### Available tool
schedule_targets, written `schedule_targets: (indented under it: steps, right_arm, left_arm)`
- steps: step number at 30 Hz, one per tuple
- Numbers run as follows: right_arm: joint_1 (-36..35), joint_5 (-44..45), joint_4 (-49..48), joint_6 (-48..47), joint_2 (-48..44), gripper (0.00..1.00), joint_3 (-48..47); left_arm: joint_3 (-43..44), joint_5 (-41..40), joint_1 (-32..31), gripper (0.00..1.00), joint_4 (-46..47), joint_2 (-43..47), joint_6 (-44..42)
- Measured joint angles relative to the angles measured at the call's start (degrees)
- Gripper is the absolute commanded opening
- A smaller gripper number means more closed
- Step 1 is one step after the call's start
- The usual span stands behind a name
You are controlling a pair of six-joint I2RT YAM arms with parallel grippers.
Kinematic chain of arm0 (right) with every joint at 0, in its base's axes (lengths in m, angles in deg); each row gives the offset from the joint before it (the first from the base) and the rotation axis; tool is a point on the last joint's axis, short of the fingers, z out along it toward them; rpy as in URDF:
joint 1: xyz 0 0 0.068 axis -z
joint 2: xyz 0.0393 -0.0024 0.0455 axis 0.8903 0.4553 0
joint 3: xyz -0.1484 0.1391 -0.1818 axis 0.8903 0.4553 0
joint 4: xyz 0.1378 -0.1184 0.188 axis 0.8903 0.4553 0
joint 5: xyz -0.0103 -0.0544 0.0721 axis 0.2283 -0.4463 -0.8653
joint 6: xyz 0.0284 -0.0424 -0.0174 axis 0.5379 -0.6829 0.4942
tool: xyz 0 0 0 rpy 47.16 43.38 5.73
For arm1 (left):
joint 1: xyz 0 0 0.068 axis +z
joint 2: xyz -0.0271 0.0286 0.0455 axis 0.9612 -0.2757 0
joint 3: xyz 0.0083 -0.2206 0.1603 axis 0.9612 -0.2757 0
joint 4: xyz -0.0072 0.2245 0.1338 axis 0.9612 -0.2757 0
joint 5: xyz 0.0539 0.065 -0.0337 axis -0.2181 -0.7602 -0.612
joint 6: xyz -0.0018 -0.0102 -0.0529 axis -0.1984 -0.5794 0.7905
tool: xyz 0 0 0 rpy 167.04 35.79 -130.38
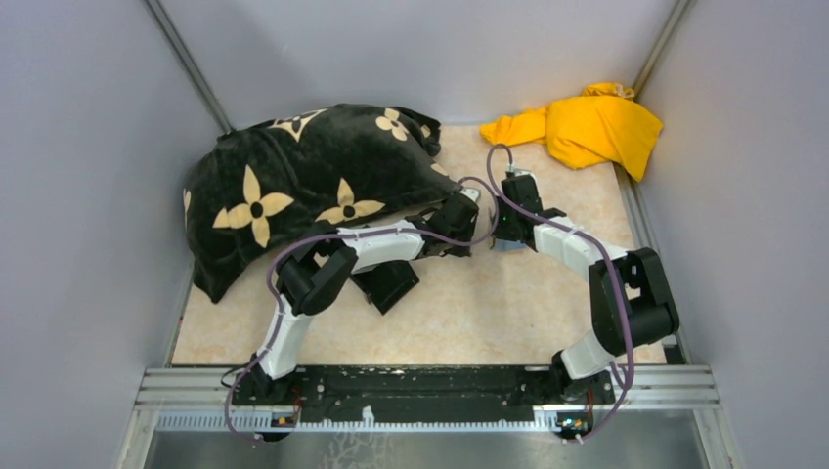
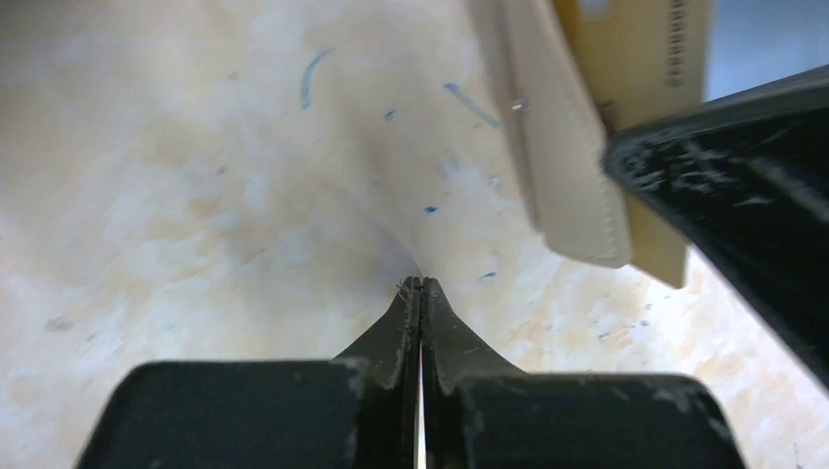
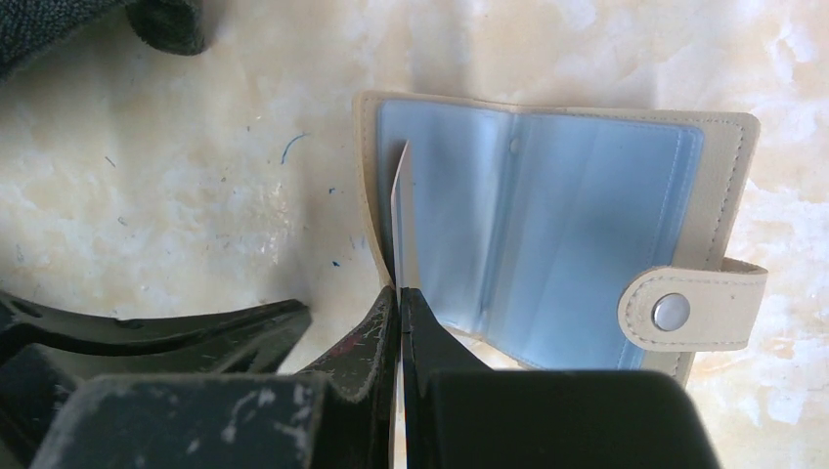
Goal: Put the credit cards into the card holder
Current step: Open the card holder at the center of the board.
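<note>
The tan card holder [image 3: 720,186] lies open on the table, its blue plastic sleeves up and its snap tab [image 3: 689,311] at the right. My right gripper [image 3: 401,290] is shut on a gold-orange credit card [image 3: 400,210], seen edge-on, standing at the holder's left sleeve. The left wrist view shows that card's embossed face [image 2: 650,59] behind the holder's beige cover [image 2: 562,147]. My left gripper [image 2: 420,282] is shut with nothing in it, just left of the holder. From above, both grippers [image 1: 458,223] [image 1: 508,237] meet at mid-table and hide most of the holder.
A black pillow with cream flowers [image 1: 303,186] fills the back left. A yellow cloth [image 1: 587,127] lies in the back right corner. A black box [image 1: 388,285] sits under my left arm. Grey walls close in both sides.
</note>
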Motion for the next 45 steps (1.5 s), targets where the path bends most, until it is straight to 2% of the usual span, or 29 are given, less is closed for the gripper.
schedule_targets:
  steps: [5,11,20,24,33,45]
  right_arm:
    - [0.0,-0.2,0.0,-0.1,0.1,0.0,0.0]
    - [0.0,-0.4,-0.3,-0.1,0.3,0.0,0.0]
    - [-0.1,-1.9,0.4,0.1,1.6,0.0,0.0]
    - [-0.1,-2.1,0.3,0.2,1.6,0.0,0.0]
    - [-0.1,-2.0,0.3,0.7,1.6,0.0,0.0]
    - [-0.1,-2.1,0.1,1.3,1.6,0.0,0.2]
  left_arm:
    - [-2.7,-3.0,0.7,0.0,-2.4,2.6,2.5]
    - [-5.6,-2.9,2.5,0.0,-0.7,5.3,5.4]
    - [-9.6,8.0,7.6,0.0,14.1,11.2,11.4]
    - [-9.1,12.5,9.0,0.0,17.7,10.9,12.8]
    - [-6.5,19.3,8.6,0.0,18.9,6.5,14.5]
    - [-2.0,20.9,7.6,0.0,16.3,1.1,14.7]
